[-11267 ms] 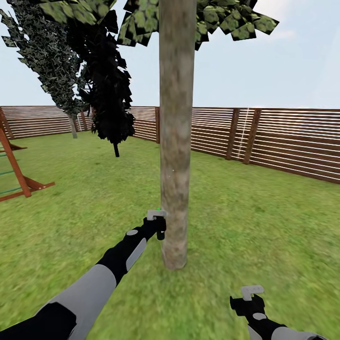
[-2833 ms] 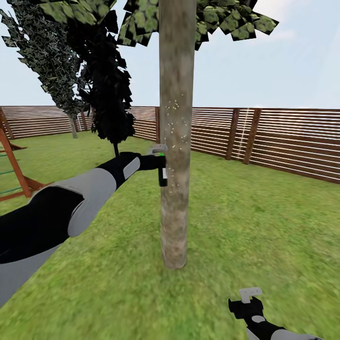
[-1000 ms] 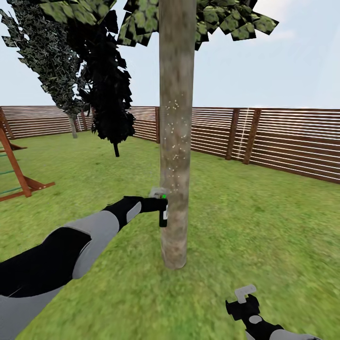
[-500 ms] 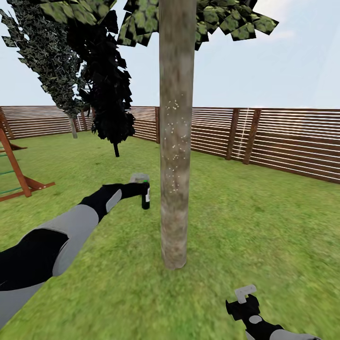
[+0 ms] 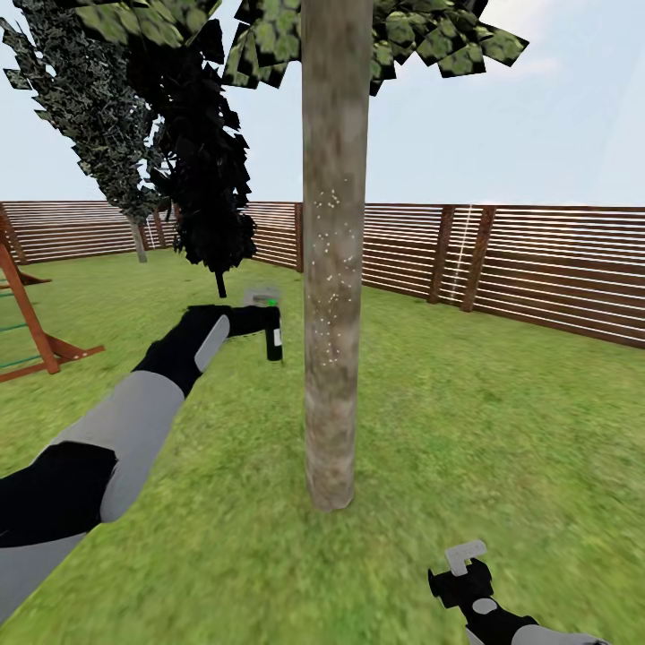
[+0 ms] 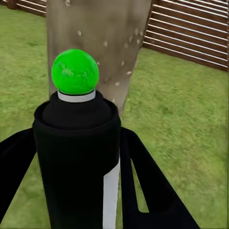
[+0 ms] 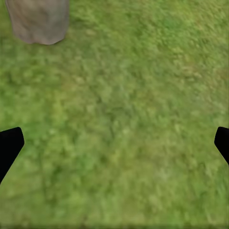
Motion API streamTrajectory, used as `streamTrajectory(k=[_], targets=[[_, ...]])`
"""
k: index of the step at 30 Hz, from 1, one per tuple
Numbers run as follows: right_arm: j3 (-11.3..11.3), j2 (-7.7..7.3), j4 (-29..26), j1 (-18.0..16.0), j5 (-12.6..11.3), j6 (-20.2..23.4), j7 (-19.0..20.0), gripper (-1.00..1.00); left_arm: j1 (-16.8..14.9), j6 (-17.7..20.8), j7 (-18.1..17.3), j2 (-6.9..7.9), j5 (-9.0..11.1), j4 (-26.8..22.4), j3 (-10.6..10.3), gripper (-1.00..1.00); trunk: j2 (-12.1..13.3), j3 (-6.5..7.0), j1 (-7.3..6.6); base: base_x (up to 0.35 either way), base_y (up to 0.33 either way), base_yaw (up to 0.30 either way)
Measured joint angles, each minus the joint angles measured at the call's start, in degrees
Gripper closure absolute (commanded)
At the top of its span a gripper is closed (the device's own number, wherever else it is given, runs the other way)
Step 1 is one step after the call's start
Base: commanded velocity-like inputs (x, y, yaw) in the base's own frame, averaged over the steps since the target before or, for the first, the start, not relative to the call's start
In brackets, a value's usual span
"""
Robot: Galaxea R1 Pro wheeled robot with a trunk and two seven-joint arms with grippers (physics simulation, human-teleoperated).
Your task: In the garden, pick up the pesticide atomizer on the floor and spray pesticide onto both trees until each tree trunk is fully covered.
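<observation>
My left gripper (image 5: 267,324) is shut on the pesticide atomizer (image 5: 272,339), a dark bottle with a round green top, held upright a short way left of the tree trunk (image 5: 333,269). White pesticide specks (image 5: 333,251) dot the trunk's middle. In the left wrist view the atomizer (image 6: 76,157) sits between black fingers (image 6: 143,186), facing the speckled trunk (image 6: 95,43). My right gripper (image 5: 461,564) hangs low over the grass at the right, open; its fingertips (image 7: 9,148) stand far apart, with the trunk's base (image 7: 38,19) ahead.
The lawn (image 5: 502,403) spreads all around. A brown slat fence (image 5: 537,269) runs behind. Dark narrow trees (image 5: 206,179) stand at back left, and a wooden play frame (image 5: 27,322) at the far left.
My left arm has pulled the atomizer left, away from the trunk, and then lifted it. Specks on the trunk have appeared since the oldest frame. The right arm has barely moved.
</observation>
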Motion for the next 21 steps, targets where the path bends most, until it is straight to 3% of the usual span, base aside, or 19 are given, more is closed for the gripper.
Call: streamTrajectory(k=[5, 12, 13, 14, 16, 21], targets=[[0.0, 0.0, 0.0, 0.0, 0.0, 0.0, 0.0, -1.0, 0.0, 6.3, 0.9, -0.02, 0.0, -8.5, 0.6, 1.0, 0.0, 0.01, 0.0, 0.0, 0.0, 0.0], [0.0, 0.0, 0.0, 0.0, 0.0, 0.0, 0.0, -1.0, 0.0, 7.4, 1.3, -0.35, 0.5, -13.7, 1.5, 1.0, 0.0, 0.0, 0.0, 0.0, 0.0, 0.0], [0.0, 0.0, 0.0, 0.0, 0.0, 0.0, 0.0, -1.0, 0.0, 7.4, 1.3, -0.36, 1.7, -14.6, 1.5, 1.0, 0.0, 0.0, 0.0, 0.0, 0.0, 0.0], [0.0, 0.0, 0.0, 0.0, 0.0, 0.0, 0.0, -1.0, 0.0, 7.4, 1.3, -0.36, 4.2, -15.6, 1.6, 1.0, 0.0, 0.0, 0.0, 0.0, 0.0, 0.0], [0.0, 0.0, 0.0, 0.0, 0.0, 0.0, 0.0, -1.0, 0.0, 7.4, 1.3, -0.32, 5.1, -16.4, 1.7, 1.0, 0.0, 0.0, 0.0, 0.0, 0.0, 0.0], [0.0, 0.0, 0.0, 0.0, 0.0, 0.0, 0.0, -1.0, 0.0, 7.4, 1.4, 0.12, 5.0, -17.5, 5.5, 1.0, 0.0, 0.0, 0.0, 0.0, 0.0, 0.0]])
